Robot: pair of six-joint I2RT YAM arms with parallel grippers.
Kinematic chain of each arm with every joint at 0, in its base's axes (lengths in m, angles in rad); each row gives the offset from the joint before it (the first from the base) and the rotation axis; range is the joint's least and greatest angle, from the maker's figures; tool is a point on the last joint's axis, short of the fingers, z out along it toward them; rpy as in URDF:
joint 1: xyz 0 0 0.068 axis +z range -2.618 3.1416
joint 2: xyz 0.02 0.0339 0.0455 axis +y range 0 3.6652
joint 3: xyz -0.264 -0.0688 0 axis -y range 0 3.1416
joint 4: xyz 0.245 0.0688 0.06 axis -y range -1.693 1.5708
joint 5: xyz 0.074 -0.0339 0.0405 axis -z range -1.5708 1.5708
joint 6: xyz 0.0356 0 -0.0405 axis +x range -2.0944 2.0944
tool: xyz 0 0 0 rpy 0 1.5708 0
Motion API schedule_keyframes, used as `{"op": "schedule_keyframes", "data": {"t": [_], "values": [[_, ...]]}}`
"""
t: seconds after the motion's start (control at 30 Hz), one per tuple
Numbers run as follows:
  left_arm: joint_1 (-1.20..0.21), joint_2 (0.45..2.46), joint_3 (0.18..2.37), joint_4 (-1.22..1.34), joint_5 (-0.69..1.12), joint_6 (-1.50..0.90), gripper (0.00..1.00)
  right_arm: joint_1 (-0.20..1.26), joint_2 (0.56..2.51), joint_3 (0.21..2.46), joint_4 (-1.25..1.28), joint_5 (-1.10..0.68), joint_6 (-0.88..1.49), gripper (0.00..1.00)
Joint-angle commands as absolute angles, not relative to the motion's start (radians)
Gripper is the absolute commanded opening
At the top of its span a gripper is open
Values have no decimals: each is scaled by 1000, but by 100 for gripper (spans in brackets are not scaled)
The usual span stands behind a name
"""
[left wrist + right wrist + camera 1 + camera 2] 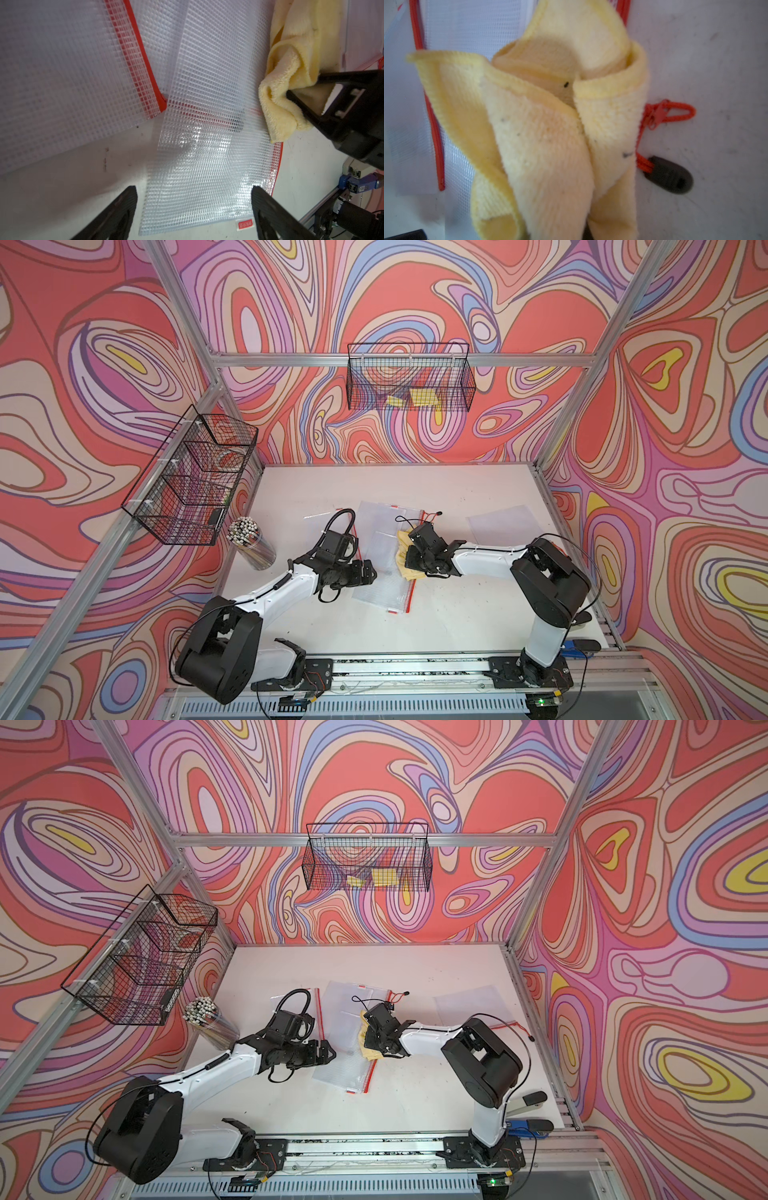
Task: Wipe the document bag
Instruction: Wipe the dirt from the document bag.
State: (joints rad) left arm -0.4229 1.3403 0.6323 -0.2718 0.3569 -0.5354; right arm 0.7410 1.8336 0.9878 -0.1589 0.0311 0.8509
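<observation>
Clamping the cloth against the bag, mid-frame on the desk, the right pincer risks dragging it askew, since the left pincer stands released, apparently holding nothing.

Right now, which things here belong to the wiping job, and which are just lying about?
Job: document bag; yellow cloth.
Lying about: jar of sticks; side basket; back basket; spare bag beside the right arm; spare bag behind the left arm.
</observation>
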Motion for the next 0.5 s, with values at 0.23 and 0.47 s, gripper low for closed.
{"op": "schedule_keyframes", "data": {"t": [0.23, 0.47], "values": [[-414, 1425, 622, -163, 322, -399, 84, 748, 1929, 899, -337, -22, 853, 0], [-415, 1481, 610, -97, 433, -438, 73, 748, 1951, 911, -339, -31, 845, 0]]}}
